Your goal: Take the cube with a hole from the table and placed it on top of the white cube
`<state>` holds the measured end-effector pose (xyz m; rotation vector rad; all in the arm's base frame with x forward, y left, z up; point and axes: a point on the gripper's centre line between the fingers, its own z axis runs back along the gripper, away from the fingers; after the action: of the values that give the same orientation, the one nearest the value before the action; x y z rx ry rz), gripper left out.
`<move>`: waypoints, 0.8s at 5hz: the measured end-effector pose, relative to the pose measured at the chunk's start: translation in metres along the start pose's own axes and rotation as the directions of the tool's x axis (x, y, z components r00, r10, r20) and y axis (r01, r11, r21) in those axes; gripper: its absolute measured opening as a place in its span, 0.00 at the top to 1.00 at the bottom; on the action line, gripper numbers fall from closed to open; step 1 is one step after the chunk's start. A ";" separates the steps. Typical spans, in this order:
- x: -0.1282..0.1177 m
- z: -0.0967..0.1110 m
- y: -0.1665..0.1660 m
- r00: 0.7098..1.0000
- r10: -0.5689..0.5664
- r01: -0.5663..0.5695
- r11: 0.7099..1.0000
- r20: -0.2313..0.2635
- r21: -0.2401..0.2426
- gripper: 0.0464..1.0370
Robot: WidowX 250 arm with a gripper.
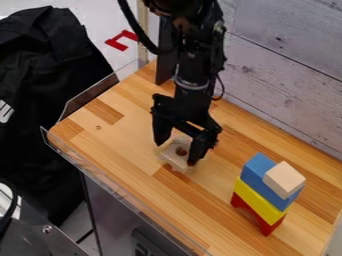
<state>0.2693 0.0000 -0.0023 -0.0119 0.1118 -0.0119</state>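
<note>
"Why is the gripper (pixel 176 153) spread wide?"
"Probably to straddle the cube with a hole (pixel 172 159), on the table (pixel 130 135) between its fingers."
"And the white cube (pixel 284 179)?"
"Well apart from the gripper, topping the blue block (pixel 254 172), apparently as landing spot."
"The holed one?"
"Pale, dark opening facing up."

Legible text: none. Item one: red angular mark (pixel 121 40), letter-like in shape, on the pale surface (pixel 87 22) beyond the counter (pixel 137 135), upper left of the camera view; reading uncertain. Item two: white marking (pixel 5 111), of short slanted strokes, on black fabric (pixel 50 65) at the left edge of the view; too small to make out.
</note>
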 end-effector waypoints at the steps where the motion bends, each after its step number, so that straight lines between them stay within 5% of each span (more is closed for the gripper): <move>1: 0.002 -0.002 0.002 1.000 0.022 -0.022 1.000 -0.008 0.014 0.04; 4: 0.003 -0.003 0.002 0.999 0.041 -0.040 0.999 -0.016 0.026 0.04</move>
<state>0.2717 0.0022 -0.0059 0.0159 0.1286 0.0272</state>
